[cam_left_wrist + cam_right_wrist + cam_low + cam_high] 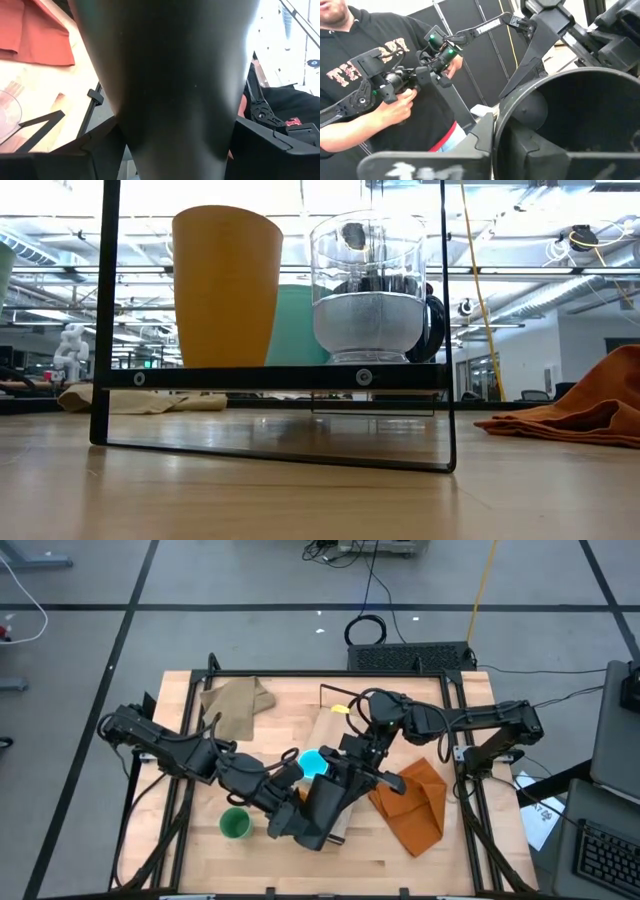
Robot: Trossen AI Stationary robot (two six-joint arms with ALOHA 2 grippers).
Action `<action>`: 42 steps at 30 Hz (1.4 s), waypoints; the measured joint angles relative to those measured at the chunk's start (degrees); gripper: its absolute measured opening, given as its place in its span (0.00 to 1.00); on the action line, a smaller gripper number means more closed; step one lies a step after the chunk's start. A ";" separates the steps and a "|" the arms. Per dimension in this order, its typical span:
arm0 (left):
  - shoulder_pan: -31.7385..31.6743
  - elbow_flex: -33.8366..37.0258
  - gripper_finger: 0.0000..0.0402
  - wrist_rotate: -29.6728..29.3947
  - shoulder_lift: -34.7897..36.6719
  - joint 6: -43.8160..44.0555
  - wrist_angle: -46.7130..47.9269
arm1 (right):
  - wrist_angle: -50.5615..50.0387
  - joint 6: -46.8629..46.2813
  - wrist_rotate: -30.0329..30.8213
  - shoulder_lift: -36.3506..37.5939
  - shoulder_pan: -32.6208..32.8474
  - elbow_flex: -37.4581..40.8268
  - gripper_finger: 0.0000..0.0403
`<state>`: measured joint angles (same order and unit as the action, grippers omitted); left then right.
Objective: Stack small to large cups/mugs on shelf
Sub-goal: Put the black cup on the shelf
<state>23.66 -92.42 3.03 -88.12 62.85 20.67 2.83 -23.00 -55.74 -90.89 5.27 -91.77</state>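
our left claw spread around the black cup, right claw pinching its rim at centre frame; uneven release could topple it.

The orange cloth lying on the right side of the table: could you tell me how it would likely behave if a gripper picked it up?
The orange cloth lies crumpled in soft folds, so it would probably sag and drape from one pinch point. It looks thin, likely light. Pushed, it would probably bunch rather than slide.
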 joint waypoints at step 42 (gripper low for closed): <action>-3.30 -0.04 0.71 0.60 -0.02 -3.87 2.72 | 3.08 -10.03 -0.38 1.29 -5.19 0.00 0.44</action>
<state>20.36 -92.47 3.62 -88.14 58.98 23.38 5.91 -33.03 -56.12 -89.60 0.08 -91.77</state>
